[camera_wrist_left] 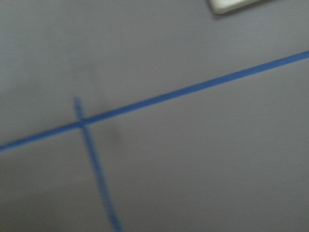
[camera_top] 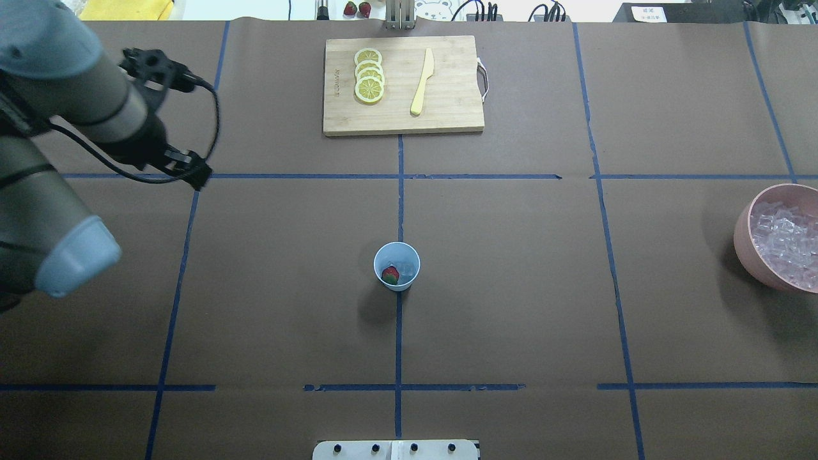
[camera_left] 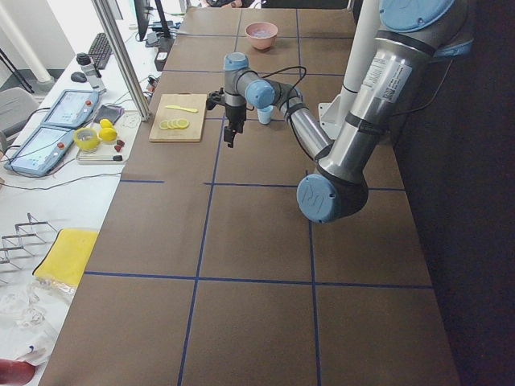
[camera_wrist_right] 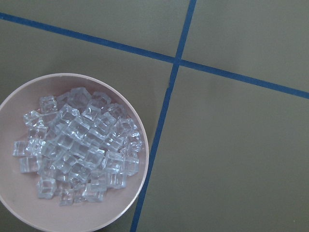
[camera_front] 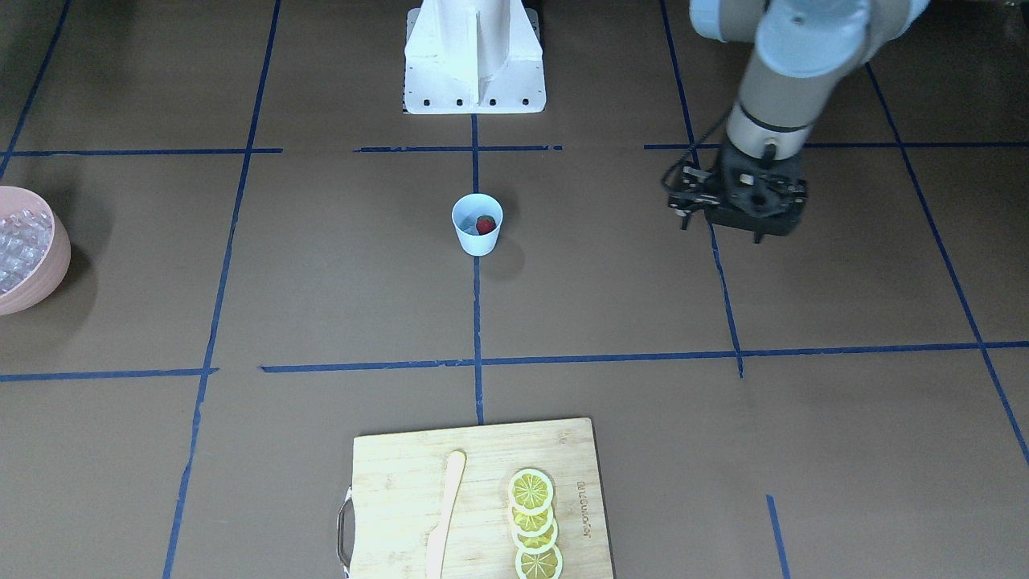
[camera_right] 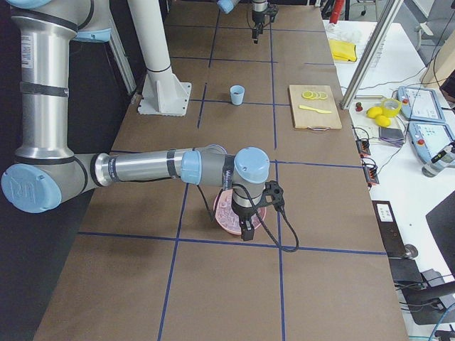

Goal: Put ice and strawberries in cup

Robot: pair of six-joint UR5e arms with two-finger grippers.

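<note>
Fingers, L gripper [camera_top: 197, 174]: empty, gap unclear.

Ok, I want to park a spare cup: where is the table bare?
Bare: between the cup and the pink bowl, and between cup and cutting board. Crowded only under the left hand.

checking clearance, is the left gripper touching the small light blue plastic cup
Apart. Overhead view shows the left gripper far to the side of the light blue plastic cup, bare brown table between them.
</note>
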